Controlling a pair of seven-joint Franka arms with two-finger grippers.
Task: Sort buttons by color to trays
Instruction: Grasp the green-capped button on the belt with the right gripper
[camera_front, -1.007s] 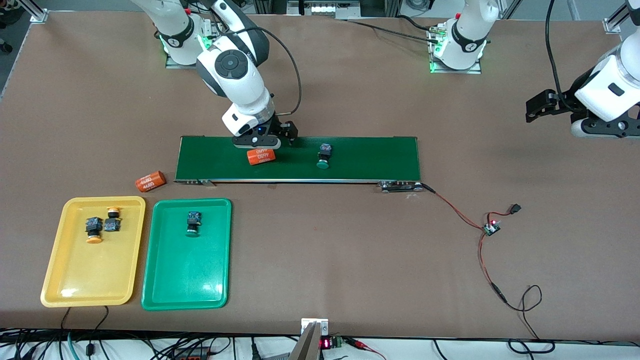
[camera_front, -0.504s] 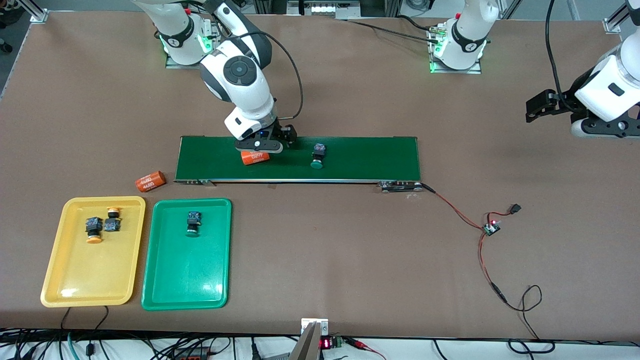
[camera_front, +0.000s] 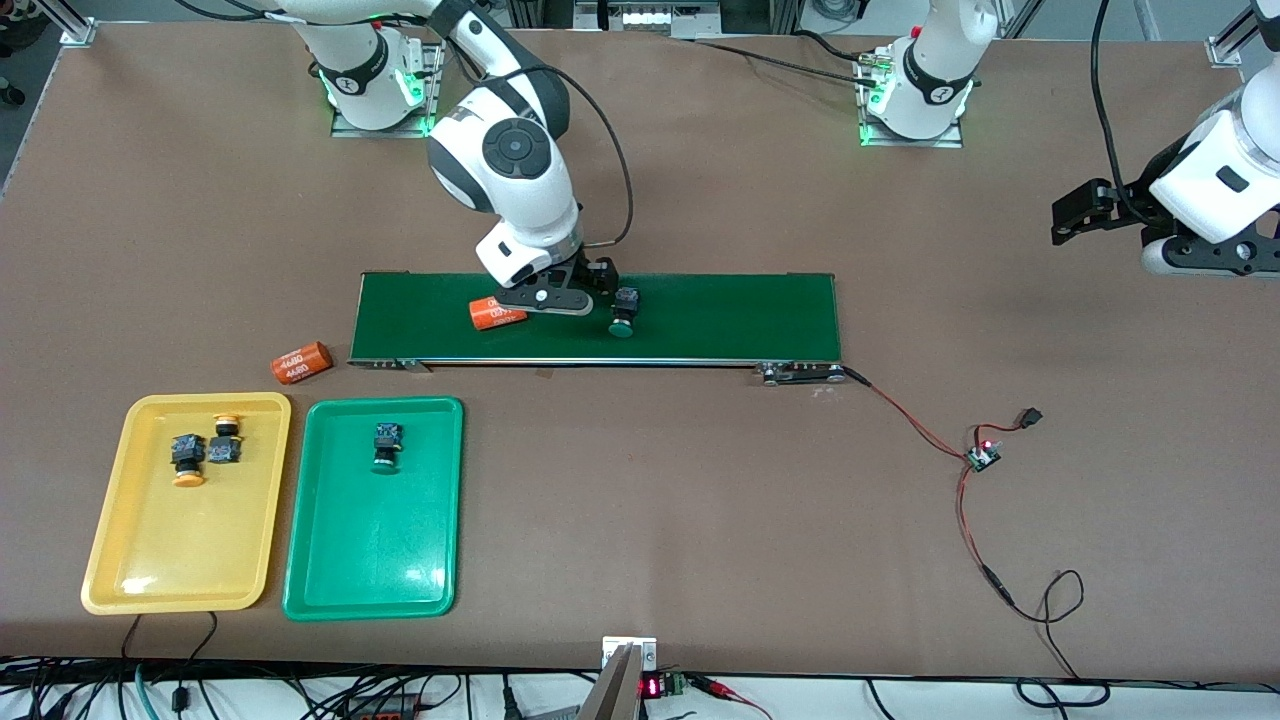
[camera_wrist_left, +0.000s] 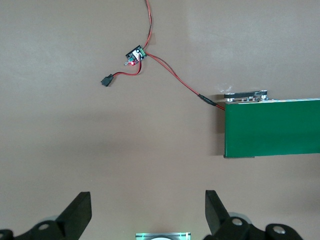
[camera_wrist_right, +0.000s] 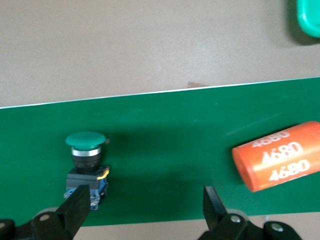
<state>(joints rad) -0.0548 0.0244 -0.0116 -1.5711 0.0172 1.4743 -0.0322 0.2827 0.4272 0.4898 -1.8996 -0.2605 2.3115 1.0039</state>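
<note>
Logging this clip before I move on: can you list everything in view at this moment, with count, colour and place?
green button on belt: one, green cap, black body, on the conveyor belt, beside the right gripper.
green button in tray: one, in the green tray.
yellow buttons: two, orange-yellow caps, in the yellow tray.
trays: two, yellow and green, side by side, nearer the front camera than the belt.
orange cylinders: two, white numbers; one on the belt, one on the table off the belt's end.
circuit board with red wires: one, on the table near the belt's other end.
right gripper: fingers open, over the belt between cylinder and button.
left gripper: fingers open, waiting over bare table.
</note>
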